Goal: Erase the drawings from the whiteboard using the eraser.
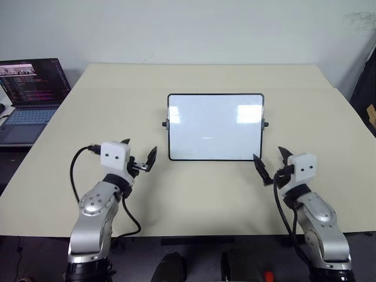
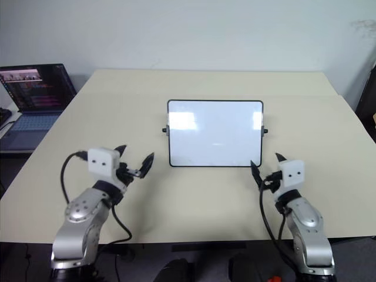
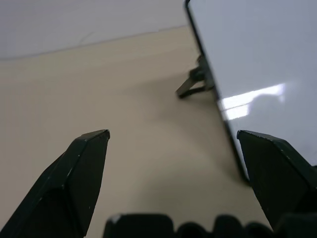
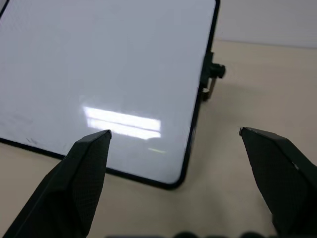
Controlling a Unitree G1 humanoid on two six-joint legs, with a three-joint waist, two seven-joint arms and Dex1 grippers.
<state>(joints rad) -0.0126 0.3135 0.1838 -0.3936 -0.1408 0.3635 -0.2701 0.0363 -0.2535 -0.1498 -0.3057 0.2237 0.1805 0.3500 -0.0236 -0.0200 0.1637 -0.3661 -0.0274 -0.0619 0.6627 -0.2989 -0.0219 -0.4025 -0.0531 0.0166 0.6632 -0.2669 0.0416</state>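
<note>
Beige table (image 1: 205, 200), both grippers' jaws wide, empty.

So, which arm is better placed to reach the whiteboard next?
Right, probably. The right gripper hangs open and empty just off a lower corner of the whiteboard, and its wrist view faces the board. The left gripper, also open and empty, sits farther off its side.

No text, label, brand or number can be read anywhere; the laptop (image 1: 32, 88) screen carries lines of coloured writing, too small to make out; the whiteboard (image 1: 215, 126) bears only a faint short mark near its middle, not legible as any character.
</note>
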